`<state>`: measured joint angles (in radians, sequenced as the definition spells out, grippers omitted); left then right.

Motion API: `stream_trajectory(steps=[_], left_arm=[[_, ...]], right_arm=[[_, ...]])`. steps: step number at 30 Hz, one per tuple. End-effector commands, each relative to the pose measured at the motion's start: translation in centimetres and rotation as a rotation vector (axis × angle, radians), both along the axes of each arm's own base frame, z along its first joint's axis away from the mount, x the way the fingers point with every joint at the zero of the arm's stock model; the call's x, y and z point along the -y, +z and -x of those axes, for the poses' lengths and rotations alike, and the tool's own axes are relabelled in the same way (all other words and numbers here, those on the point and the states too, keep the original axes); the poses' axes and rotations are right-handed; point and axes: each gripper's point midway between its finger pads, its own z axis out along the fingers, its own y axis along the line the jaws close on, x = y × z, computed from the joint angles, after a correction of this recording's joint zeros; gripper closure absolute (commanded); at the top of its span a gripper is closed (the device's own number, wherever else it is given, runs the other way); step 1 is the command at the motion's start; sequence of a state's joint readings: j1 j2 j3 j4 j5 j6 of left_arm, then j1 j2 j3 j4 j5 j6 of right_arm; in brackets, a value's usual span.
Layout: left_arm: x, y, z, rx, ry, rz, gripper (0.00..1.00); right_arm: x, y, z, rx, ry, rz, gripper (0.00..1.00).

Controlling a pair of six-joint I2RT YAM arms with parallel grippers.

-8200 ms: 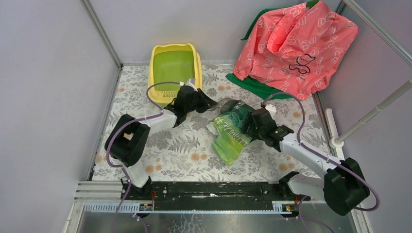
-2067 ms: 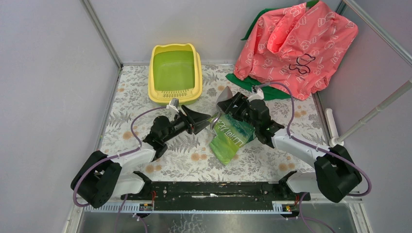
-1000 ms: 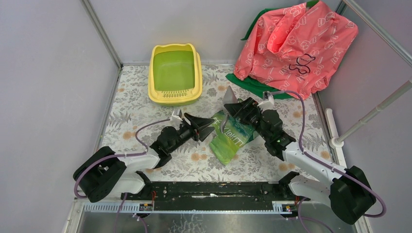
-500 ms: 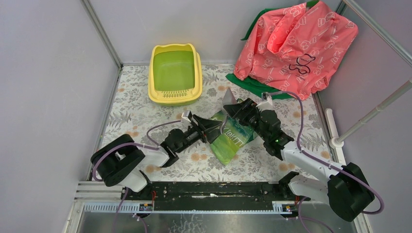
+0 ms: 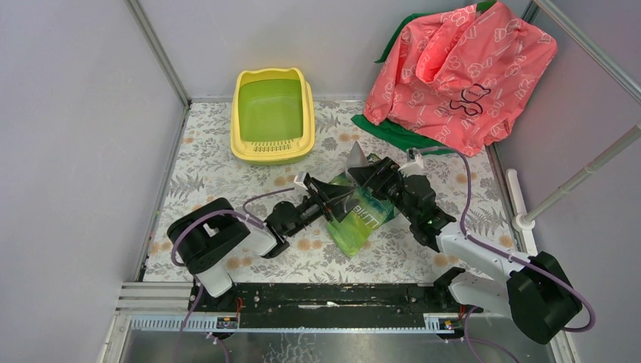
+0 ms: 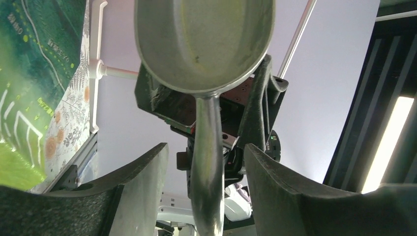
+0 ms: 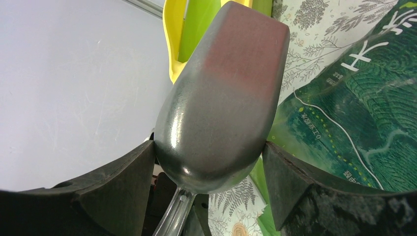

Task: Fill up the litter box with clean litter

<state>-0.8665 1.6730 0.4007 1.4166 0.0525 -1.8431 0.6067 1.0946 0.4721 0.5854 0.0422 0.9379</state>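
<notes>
Grey metal scoop (image 7: 223, 83) held beside a glossy green lettered bag (image 5: 361, 221).
The left gripper (image 6: 205, 150) is spread, fingers flanking the handle (image 6: 206, 196) without touching; the right gripper (image 7: 209, 145) pinches the scoop's bowl; farther back, well apart, the yellow plastic litter box (image 5: 273, 149) sits just left of centre.

Floral table (image 5: 227, 189): litter box (image 5: 272, 149), green bag (image 5: 354, 231)
</notes>
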Motion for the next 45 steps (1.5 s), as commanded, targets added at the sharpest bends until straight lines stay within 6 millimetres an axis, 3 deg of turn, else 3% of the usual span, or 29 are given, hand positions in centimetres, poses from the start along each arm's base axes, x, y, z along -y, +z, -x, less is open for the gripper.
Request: stream_trajectory(steps=[1,5,7,12,15,18,21,24,32,37,45], left_arm=[[0.4,3.0,-0.1,0.058,0.006,0.113,0.38],[1.2,3.3,0.0,0.076,-0.017,0.13,0.71],[1.6,3.3,0.0,0.081,-0.031,0.132,0.82],[2.9,3.1,0.6,0.104,-0.094,0.093,1.0],[4.1,3.1,1.2,0.14,-0.175,0.007,1.0],[5.2,2.9,2.1,0.205,-0.261,-0.151,1.0],[5.5,2.3,2.7,0.281,-0.319,-0.376,1.0],[4.4,1.9,2.9,0.328,-0.338,-0.586,1.0],[1.4,1.3,3.8,0.471,-0.373,-1.056,1.0],[-1.6,0.3,3.8,0.495,-0.286,-1.399,1.0],[-5.1,0.4,4.8,0.586,-0.134,-1.702,1.0]], right_arm=[[-0.2,3.1,0.1,0.091,0.002,-0.078,1.0],[-0.1,2.7,0.3,0.084,0.003,-0.08,1.0],[-0.2,2.7,0.4,0.083,0.007,-0.083,1.0],[-0.2,2.9,0.7,0.083,0.02,-0.081,1.0],[-0.3,3.5,1.2,0.076,0.043,-0.058,0.92],[0.3,3.9,1.9,0.059,0.054,0.019,0.66],[2.0,4.5,2.9,0.035,0.03,0.126,0.48],[4.5,4.6,4.0,-0.012,-0.011,0.267,0.39],[7.3,6.5,6.0,-0.063,-0.006,0.456,0.33],[8.5,8.5,6.8,-0.058,-0.014,0.502,0.3],[7.7,11.2,7.7,-0.053,0.066,0.512,0.31]])
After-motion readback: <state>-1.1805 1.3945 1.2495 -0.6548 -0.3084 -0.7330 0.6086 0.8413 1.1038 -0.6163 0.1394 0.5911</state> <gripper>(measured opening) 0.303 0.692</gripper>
